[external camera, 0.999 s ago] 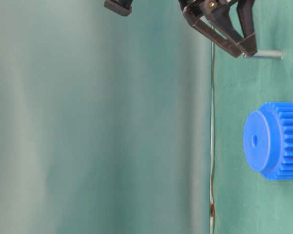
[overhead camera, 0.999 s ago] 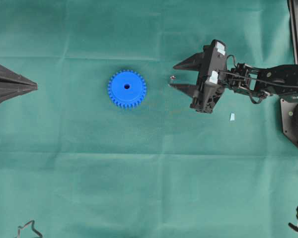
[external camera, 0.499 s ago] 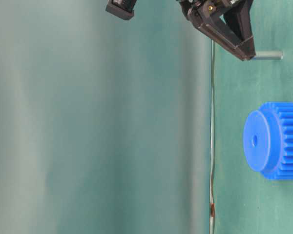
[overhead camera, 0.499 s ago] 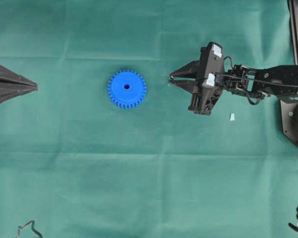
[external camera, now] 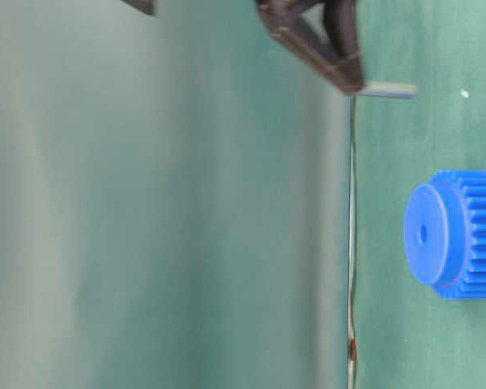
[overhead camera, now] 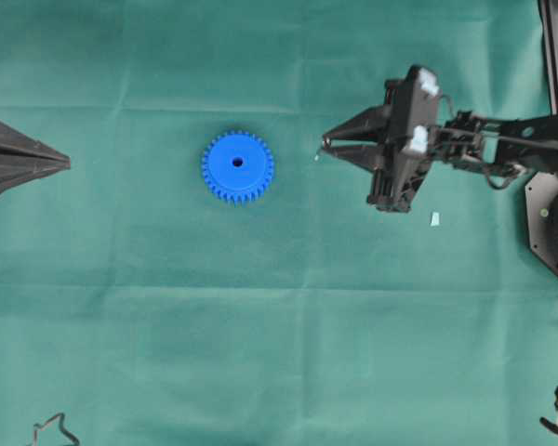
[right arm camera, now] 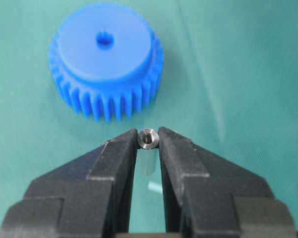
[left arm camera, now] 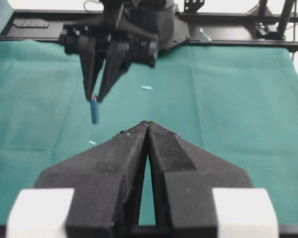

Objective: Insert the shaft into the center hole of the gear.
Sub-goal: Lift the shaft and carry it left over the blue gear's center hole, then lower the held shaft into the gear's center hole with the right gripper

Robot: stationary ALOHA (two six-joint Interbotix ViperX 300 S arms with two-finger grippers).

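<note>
Overhead: gear flat on the green cloth-covered bench, center hole facing up. Right pincer sits right of the gear, apart from it, tips pinched on the shaft. Left pincer well left of the gear, tips together, nothing in it. Small pale scrap further right of the gear, below the right arm.

Table-level: shaft sticks out from the right pincer tips, clear of the cloth, beside the gear.

Left wrist: left pincer closed; shaft hangs from the right pincer opposite.

Right wrist: shaft end-on, clamped between both fingers, just short of the gear's teeth.
</note>
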